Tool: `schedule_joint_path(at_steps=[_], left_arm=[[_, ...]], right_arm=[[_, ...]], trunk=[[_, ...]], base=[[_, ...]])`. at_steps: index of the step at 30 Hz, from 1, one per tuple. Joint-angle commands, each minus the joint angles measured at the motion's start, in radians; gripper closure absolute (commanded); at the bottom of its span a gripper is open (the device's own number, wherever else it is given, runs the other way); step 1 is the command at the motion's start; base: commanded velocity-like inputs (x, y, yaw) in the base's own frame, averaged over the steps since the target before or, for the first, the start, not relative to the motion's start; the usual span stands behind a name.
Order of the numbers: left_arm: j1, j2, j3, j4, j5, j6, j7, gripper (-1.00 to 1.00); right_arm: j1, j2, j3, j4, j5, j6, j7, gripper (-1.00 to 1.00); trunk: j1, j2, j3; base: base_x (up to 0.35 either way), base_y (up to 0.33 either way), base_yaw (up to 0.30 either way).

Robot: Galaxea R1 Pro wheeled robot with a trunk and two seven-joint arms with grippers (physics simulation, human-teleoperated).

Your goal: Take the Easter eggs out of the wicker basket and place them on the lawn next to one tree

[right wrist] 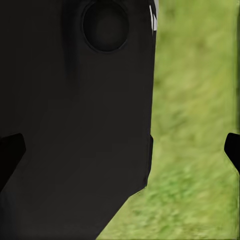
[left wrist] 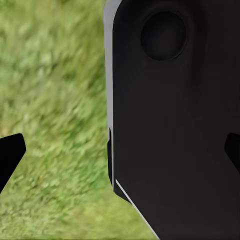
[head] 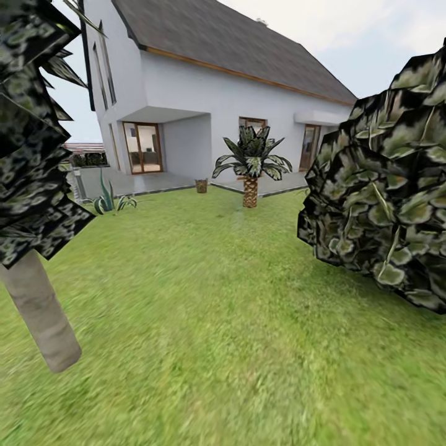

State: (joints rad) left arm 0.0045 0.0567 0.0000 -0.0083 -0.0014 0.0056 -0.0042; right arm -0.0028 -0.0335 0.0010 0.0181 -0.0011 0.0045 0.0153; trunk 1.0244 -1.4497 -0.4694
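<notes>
Far across the lawn [head: 204, 297], at the edge of the paving, stands the small brown wicker basket [head: 201, 185]. The Easter eggs are hidden at this distance. A tree with a pale smooth trunk [head: 42, 313] rises close at the left, its dark leaves overhead. In the left wrist view my left gripper [left wrist: 120, 152] is open, its dark fingertips [left wrist: 11, 155] at the picture's two sides with nothing between them. My right gripper [right wrist: 120, 150] is open the same way, with nothing held. Behind both sits a black panel of my own body over grass.
Dark pale-marked foliage [head: 387, 179] of another tree hangs close at the right. A scaly-trunked palm [head: 250, 167] stands at the lawn's far edge before the white house [head: 204, 93]. A spiky plant [head: 108, 201] grows at the left by the grey paving [head: 155, 183].
</notes>
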Motion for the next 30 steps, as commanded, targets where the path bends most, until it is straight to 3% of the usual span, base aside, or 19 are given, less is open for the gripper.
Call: schedule_joint_path(at_steps=[1, 10, 14, 16, 20, 30], left_arm=[[0.000, 0.000, 0.000, -0.001, 0.000, 0.001, 0.000, -1.00], [0.000, 0.000, 0.000, -0.001, 0.000, 0.001, 0.000, -1.00], [0.013, 0.011, -0.004, 0.022, -0.020, -0.022, -0.008, -1.00], [0.014, 0.008, -0.004, 0.033, -0.017, -0.033, -0.010, -1.00], [0.014, -0.012, -0.003, 0.011, -0.012, -0.056, -0.007, -1.00], [0.014, -0.010, -0.003, -0.045, 0.042, -0.064, -0.010, -1.00]], right_arm=[[0.000, 0.000, 0.000, 0.000, 0.000, 0.000, 0.002, -1.00], [-0.001, -0.003, -0.001, 0.000, -0.001, 0.000, 0.002, -1.00], [-0.024, -0.026, 0.008, 0.023, -0.003, -0.022, 0.021, -1.00], [-0.035, -0.037, 0.008, 0.034, -0.003, -0.034, 0.020, -1.00], [-0.058, -0.026, 0.009, 0.011, -0.004, -0.056, 0.013, -1.00], [-0.115, -0.018, 0.011, -0.033, -0.001, -0.107, 0.020, -1.00]], trunk=[[0.001, 0.000, -0.001], [0.001, 0.000, -0.001], [0.001, 0.000, -0.001], [0.001, 0.000, -0.001], [0.001, 0.000, -0.001], [0.001, 0.000, -0.001]], base=[[0.333, 0.000, 0.140], [0.323, 0.000, 0.024], [0.000, 0.000, 0.000], [0.000, 0.000, 0.000], [0.004, 0.000, 0.000], [0.279, 0.094, 0.030]])
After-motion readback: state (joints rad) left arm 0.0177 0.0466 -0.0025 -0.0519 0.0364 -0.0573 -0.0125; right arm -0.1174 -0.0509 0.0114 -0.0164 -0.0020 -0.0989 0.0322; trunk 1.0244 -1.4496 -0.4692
